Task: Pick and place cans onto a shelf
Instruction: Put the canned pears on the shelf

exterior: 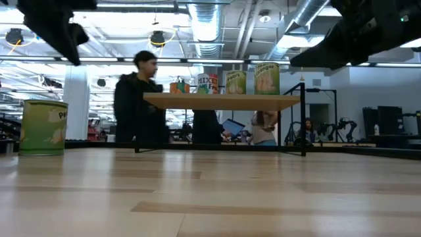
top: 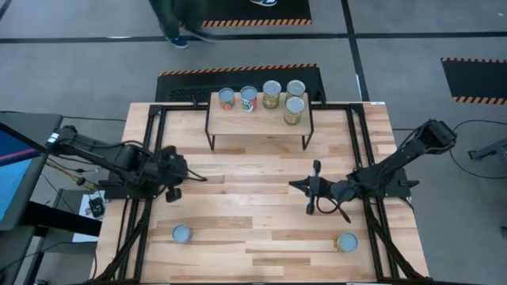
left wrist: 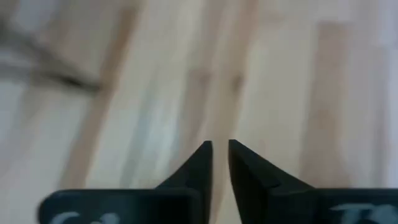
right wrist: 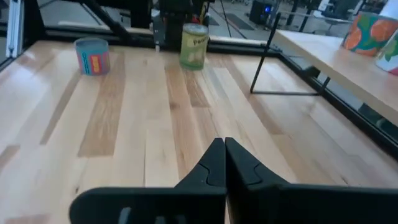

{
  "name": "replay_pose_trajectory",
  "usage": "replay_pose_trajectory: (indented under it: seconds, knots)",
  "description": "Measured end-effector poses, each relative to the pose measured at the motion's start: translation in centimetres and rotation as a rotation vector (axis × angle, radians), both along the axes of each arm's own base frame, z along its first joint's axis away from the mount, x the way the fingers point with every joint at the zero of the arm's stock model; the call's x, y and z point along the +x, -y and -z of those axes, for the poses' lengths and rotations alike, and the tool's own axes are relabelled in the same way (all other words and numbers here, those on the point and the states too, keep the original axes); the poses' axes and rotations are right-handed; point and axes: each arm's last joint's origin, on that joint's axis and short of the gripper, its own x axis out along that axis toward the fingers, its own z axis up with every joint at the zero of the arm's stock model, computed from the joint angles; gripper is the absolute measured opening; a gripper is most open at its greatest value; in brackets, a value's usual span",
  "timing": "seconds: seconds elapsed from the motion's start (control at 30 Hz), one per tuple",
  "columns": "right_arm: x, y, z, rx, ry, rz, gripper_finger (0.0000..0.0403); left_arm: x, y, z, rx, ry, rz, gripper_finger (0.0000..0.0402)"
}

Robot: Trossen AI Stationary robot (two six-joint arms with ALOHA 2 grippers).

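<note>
Empty, my left end effector (top: 176, 176) hovered slightly parted; next I judged: descend onto nearby can (top: 181, 233), then shelf (top: 257, 120).

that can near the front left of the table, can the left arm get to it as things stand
Probably yes. The can stands alone on bare table, upright, with nothing beside it. The left gripper hangs just behind it, holding nothing, with open wood between them. The shelf is well clear.
</note>
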Motion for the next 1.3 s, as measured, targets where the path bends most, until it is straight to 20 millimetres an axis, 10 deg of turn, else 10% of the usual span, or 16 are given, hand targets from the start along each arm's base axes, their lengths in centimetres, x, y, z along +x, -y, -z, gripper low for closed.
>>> replay_pose_trajectory:
  seconds: [0.43, 1.3]
  knots:
    - [0.6, -0.2, 0.0, -0.017, 0.039, 0.001, 0.0008, -1.1, -2.0, 1.4, 0.069, -0.273, -0.21, 0.0153]
    - [0.6, -0.3, 0.0, -0.016, 0.041, -0.002, 0.0008, 1.1, -3.5, 5.5, 0.101, -0.449, -0.245, 0.0127]
